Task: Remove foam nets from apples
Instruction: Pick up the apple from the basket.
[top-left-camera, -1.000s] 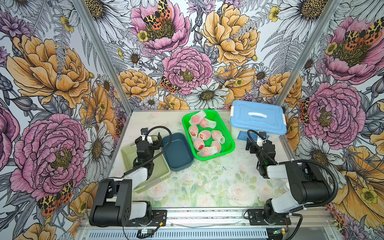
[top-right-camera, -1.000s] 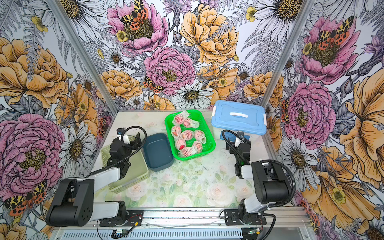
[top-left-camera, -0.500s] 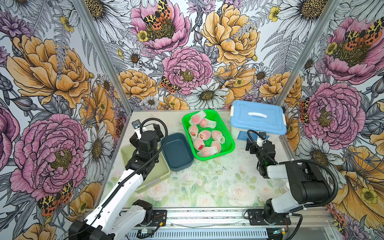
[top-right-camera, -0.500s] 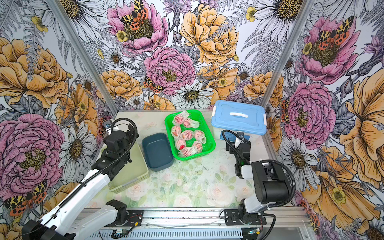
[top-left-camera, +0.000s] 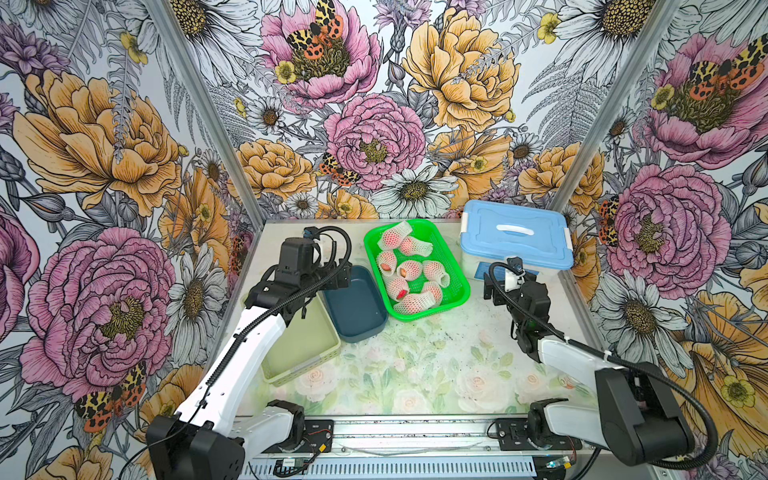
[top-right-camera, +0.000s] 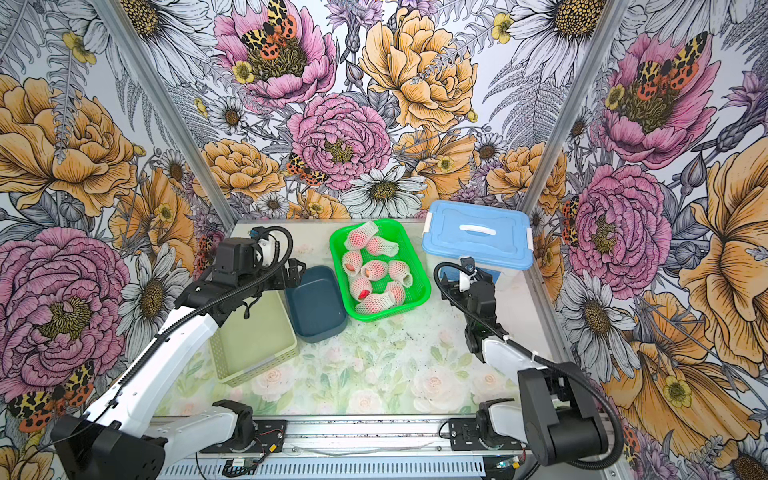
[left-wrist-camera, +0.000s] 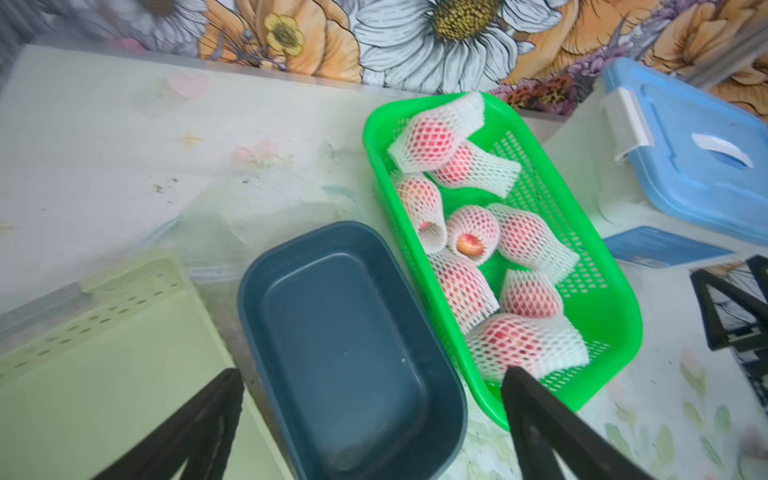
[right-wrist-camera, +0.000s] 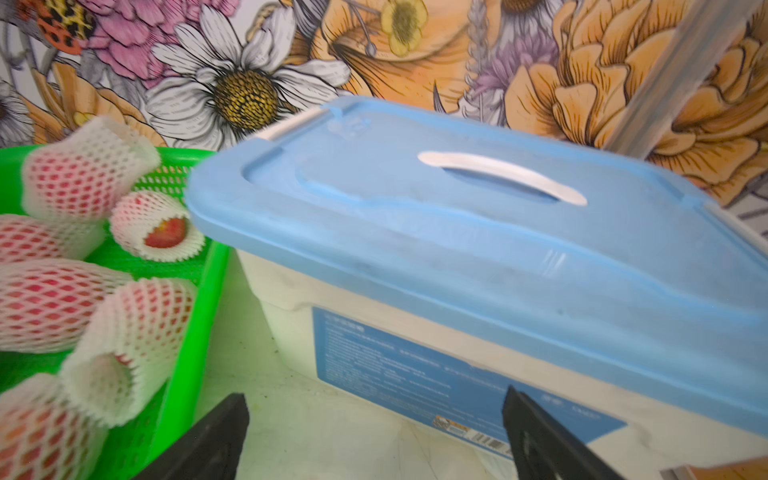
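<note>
In both top views, netted apples fill the basket; none freed, so it's the opening reach. Left wrist view: left gripper gapes empty over a tray. Right wrist view, blurred: right gripper seemingly wide, empty, facing a box. Next: pinch the end of one net.
</note>
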